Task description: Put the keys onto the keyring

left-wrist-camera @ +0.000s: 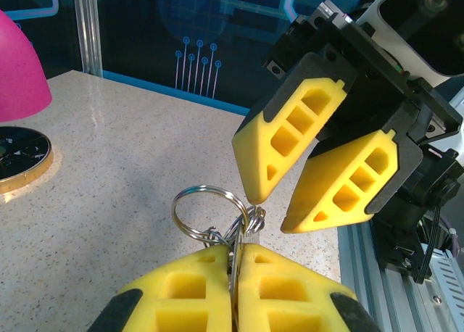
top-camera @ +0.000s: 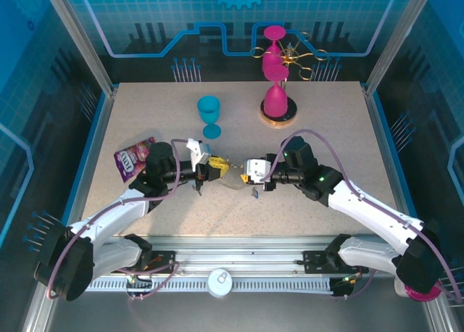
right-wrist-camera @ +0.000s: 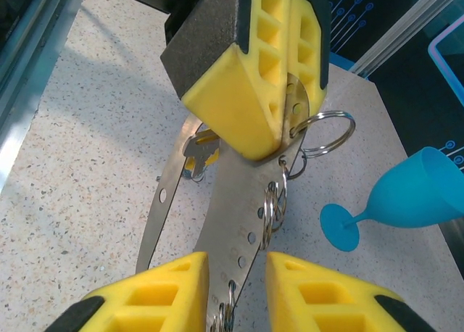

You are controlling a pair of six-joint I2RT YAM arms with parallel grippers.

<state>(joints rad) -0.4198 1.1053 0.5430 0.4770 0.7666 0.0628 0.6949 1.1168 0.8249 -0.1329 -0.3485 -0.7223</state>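
One keyring (left-wrist-camera: 210,212) is held over the worktop (top-camera: 326,129), about midway between its left and right edges and somewhat closer to the near edge than the far one. Its thin round ring sticks out beside my left end effector (left-wrist-camera: 233,254), whose yellow fingers are pressed tight together on the hardware where the ring, the small links and the grey strap (right-wrist-camera: 235,223) join. The strap runs down from there; I cannot tell whether its lower end touches the worktop. A yellow-headed key (right-wrist-camera: 197,154) sits just behind it. My right end effector (right-wrist-camera: 237,268) faces the left one with its fingers apart; the strap and links pass through the gap, and nothing is clamped. A blue goblet (right-wrist-camera: 406,194) stands toward the far edge and a purple packet (top-camera: 133,158) lies near the left edge.
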